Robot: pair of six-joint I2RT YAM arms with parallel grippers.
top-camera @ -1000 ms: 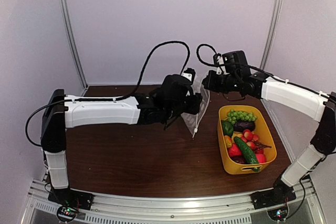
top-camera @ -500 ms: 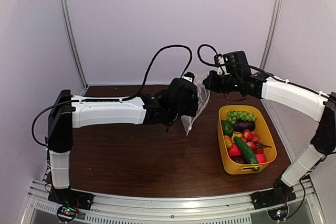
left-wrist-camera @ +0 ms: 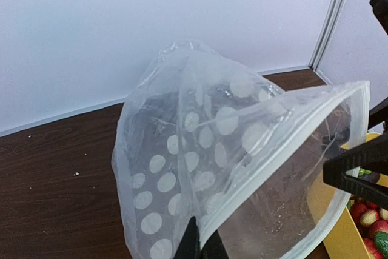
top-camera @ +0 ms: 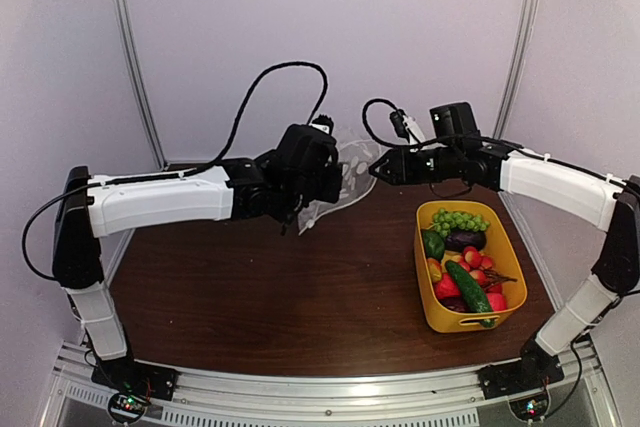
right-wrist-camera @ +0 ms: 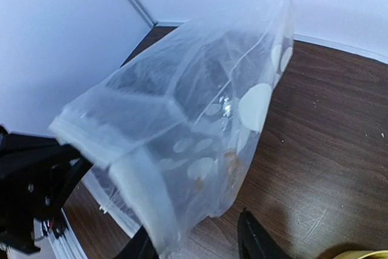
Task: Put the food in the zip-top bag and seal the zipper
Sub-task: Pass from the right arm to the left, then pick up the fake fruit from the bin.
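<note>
Zip-top bag (left-wrist-camera: 200,150) hung above the surface (top-camera: 250,287) between my arms, mouth gaping. Thin, limp, slick film, likely near weightless. Zipper (left-wrist-camera: 364,104) rim judged the only firm hold. My left end effector (left-wrist-camera: 197,247) was clenched on that rim; my right end effector (top-camera: 373,169) stood parted beside it, gripping nothing.

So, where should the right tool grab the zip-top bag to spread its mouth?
The free stretch of zipper opposite the left tool's pinch, coming from the tub side: the bag's mouth gapes toward the open right tool, and that strip looks like its firmest edge.
</note>
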